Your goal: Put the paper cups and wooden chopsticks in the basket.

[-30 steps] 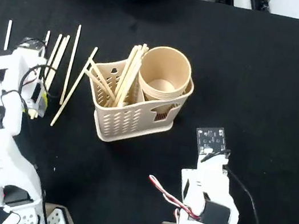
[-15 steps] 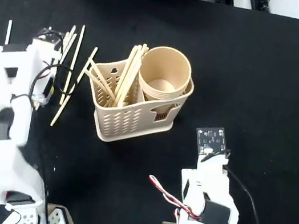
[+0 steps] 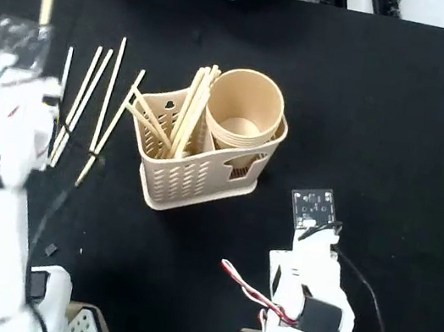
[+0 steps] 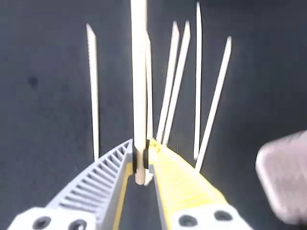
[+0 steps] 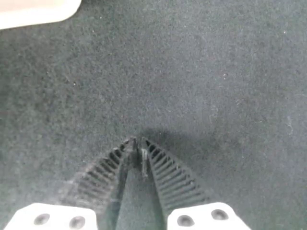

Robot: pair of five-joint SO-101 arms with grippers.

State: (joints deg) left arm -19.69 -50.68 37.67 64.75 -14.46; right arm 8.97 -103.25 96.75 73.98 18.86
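The left pincer (image 4: 140, 149) clamps one chopstick (image 4: 138, 72) near the worktop's (image 3: 402, 120) left edge. Several loose chopsticks (image 3: 107, 94) lie between that edge and the basket (image 3: 193, 185). Mid-worktop, the basket holds stacked cups (image 3: 246, 101) and bundled chopsticks (image 3: 188, 113) in separate compartments. The right pincer (image 5: 137, 143) — tips together, gripping nothing — sits near the front edge.

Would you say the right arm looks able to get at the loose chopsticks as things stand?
Probably not easily: the basket stands between the right gripper and the chopsticks, which lie on the cloth on its far side.
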